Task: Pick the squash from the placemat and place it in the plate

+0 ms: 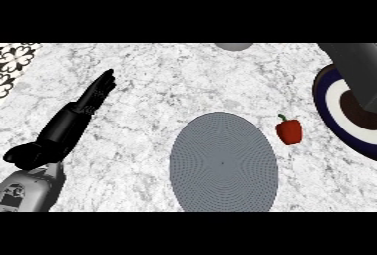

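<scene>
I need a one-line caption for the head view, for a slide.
Right forearm over the plate; empty placemat, red pepper beside it, left hand open.

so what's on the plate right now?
The right forearm lies across the plate and covers part of it. The visible rings show no squash; anything under the arm, hand included, is hidden.

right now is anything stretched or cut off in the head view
Head view: the round placemat looks stretched taller than wide; the plate is cut by the right edge and partly covered by a dark forearm; the pepper shows whole.
</scene>
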`<state>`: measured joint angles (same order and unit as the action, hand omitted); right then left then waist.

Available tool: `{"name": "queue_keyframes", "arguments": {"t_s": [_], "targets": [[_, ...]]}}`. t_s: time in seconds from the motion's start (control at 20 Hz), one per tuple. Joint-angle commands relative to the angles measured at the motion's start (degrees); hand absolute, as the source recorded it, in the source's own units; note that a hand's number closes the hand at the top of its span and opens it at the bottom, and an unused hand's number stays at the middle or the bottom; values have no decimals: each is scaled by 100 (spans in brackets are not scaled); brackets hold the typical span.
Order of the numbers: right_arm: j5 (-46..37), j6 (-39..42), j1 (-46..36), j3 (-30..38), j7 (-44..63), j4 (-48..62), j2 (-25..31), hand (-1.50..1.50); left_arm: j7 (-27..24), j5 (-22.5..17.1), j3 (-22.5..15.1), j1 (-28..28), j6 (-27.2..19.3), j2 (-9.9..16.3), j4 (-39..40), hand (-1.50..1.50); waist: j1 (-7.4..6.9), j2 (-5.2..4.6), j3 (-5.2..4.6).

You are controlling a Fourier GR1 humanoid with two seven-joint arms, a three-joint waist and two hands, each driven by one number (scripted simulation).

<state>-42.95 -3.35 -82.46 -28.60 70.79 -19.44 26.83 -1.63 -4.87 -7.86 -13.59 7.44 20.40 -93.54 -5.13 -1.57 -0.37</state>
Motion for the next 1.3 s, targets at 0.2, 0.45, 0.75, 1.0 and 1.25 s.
{"name": "queue_keyframes", "arguments": {"t_s": [0.2,0.45,0.75,1.0,1.25], "targets": [[-712,-1349,-381,44,1440,1147,-69,150,-42,43,-27,-16,17,-21,29,0,2,-11,11],[-799,-2070,-283,145,1438,1543,19,150,76,22,114,-64,-64,8,36,0,150,34,30],[-844,-2905,-156,180,1436,1772,171,150,159,2,68,77,-43,-14,-91,0,202,83,41],[-928,-3381,206,109,1433,1940,403,150,32,30,119,265,-71,-19,-34,0,258,65,37],[-834,-3587,783,201,1433,1944,485,150,-31,137,136,314,-186,-66,-86,0,350,94,39]]}}
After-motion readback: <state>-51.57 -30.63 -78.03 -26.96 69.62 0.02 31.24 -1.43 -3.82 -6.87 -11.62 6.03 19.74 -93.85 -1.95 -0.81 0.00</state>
